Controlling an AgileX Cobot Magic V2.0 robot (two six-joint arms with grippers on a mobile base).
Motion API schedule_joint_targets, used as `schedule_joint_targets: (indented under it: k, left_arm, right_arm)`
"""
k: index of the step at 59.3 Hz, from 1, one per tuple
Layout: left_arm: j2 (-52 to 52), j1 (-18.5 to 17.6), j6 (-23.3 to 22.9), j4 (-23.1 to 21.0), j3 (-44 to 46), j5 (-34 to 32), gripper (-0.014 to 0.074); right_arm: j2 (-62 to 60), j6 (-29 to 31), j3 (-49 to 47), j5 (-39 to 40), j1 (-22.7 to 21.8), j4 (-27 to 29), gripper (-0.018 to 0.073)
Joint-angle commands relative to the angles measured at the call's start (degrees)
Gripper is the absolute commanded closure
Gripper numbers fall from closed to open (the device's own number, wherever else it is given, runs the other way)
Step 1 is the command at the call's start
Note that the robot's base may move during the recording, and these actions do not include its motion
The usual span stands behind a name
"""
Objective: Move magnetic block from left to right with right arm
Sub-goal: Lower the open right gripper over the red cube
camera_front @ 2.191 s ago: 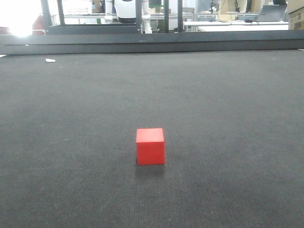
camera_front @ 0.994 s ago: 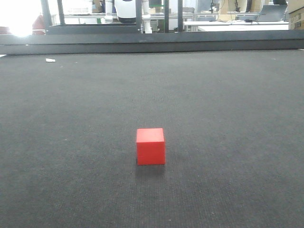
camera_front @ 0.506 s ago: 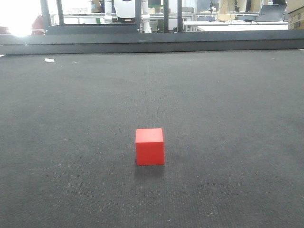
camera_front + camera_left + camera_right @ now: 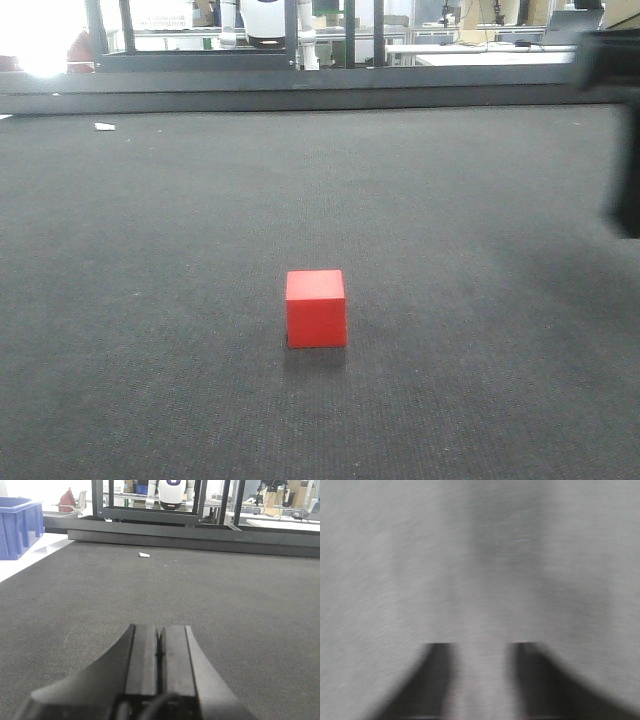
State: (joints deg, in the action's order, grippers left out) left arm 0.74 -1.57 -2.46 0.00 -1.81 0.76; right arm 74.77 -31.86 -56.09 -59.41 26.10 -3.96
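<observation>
The magnetic block (image 4: 316,308) sat alone on the open counter (image 4: 150,250), free on every side, which I judged left room for a grasp from above. It lay well to the left of my right end effector (image 4: 481,650) and outside its wrist view, which showed only blurred mat. That end effector had its fingers parted wide, nothing between them. My right arm (image 4: 618,130) was a dark blur at the front view's right edge. My left end effector (image 4: 160,635) was held level well above the mat, fingers pressed together and empty, probably because this job was not its own.
</observation>
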Motion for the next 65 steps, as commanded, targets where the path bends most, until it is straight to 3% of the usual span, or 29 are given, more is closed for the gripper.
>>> schedule_joint_targets:
  k: [1, 11, 27, 43, 65]
  left_arm:
    - [0.4, -0.3, -0.2, 0.0, -0.5, -5.1, 0.0713]
    - [0.4, -0.3, -0.2, 0.0, -0.5, -5.1, 0.0713]
    - [0.4, -0.3, -0.2, 0.0, -0.5, -5.1, 0.0713]
    - [0.4, -0.3, -0.2, 0.0, -0.5, -5.1, 0.0713]
    - [0.4, -0.3, -0.2, 0.0, -0.5, -5.1, 0.0713]
  right_arm:
    - [2.5, -0.1, -5.4, -1.3, 2.3, -0.7, -0.0069]
    - [9.8, -0.8, -13.8, -4.1, 6.6, 0.8, -0.0062]
    - [19.5, -11.2, -23.7, -3.7, 12.0, 3.1, -0.0062]
    - [24.1, -11.1, -27.8, -3.5, 16.4, 4.0, -0.0062]
    - [30.0, -11.1, -31.7, -3.5, 18.3, 4.0, -0.0062]
